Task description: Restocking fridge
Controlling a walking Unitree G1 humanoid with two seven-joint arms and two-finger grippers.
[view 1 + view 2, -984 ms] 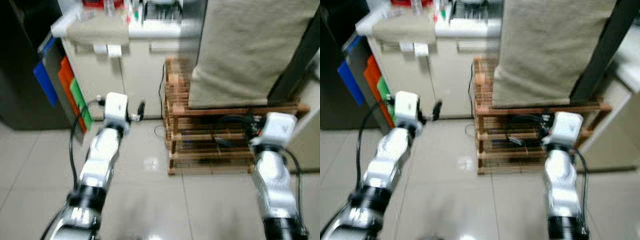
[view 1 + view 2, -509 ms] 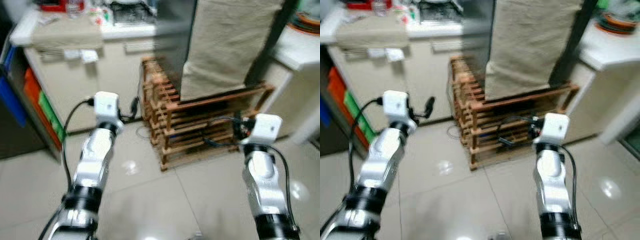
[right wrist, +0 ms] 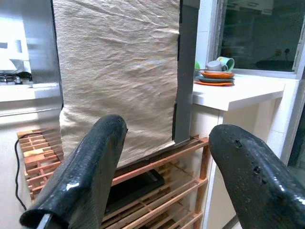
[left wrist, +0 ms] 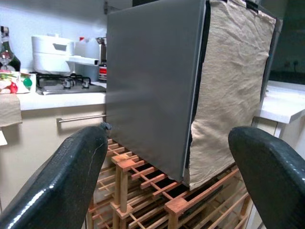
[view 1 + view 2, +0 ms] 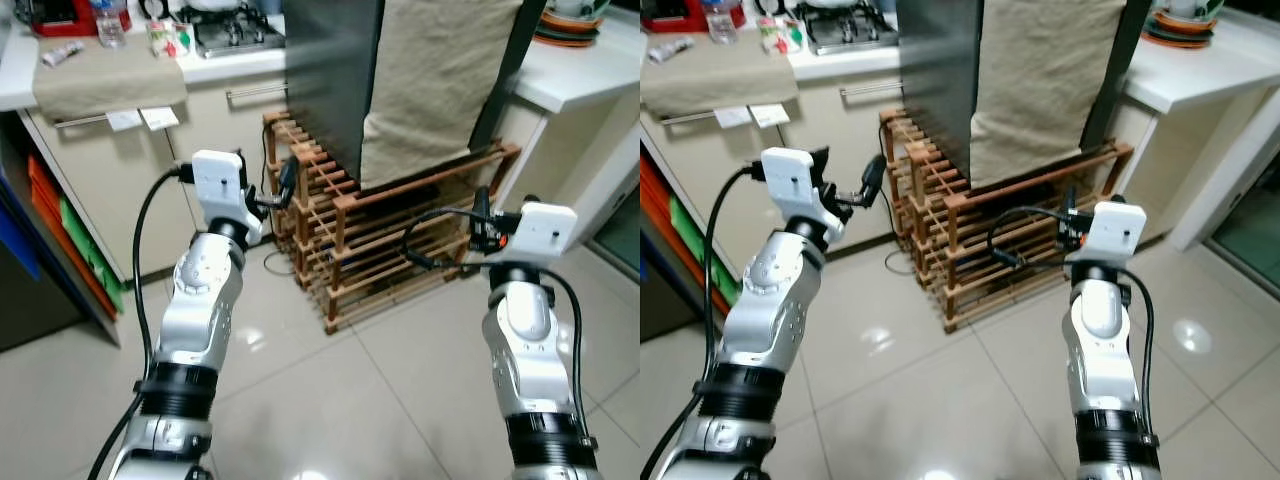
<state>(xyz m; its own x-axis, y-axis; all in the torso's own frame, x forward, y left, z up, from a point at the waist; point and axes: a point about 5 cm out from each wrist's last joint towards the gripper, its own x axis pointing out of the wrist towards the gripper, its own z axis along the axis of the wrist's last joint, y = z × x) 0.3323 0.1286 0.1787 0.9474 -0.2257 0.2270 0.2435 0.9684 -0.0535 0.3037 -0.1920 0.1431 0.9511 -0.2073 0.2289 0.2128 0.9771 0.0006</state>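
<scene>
Left eye view: left gripper (image 5: 283, 186) and right gripper (image 5: 440, 243), both wide open and empty, raised toward the cloth-draped grey steel fridge (image 5: 335, 75) on its wooden slatted rack (image 5: 390, 250), apparently approaching.

A wooden rack (image 5: 400, 250) stands on the tiled floor (image 5: 330, 400) beside a counter (image 5: 590, 75).

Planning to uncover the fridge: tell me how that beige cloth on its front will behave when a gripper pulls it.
The beige cloth looks wrinkled and thin, so probably floppy and light. It hangs loose down to the wooden rack, so it may snag there. The left gripper and right gripper are both open, clear of it.
</scene>
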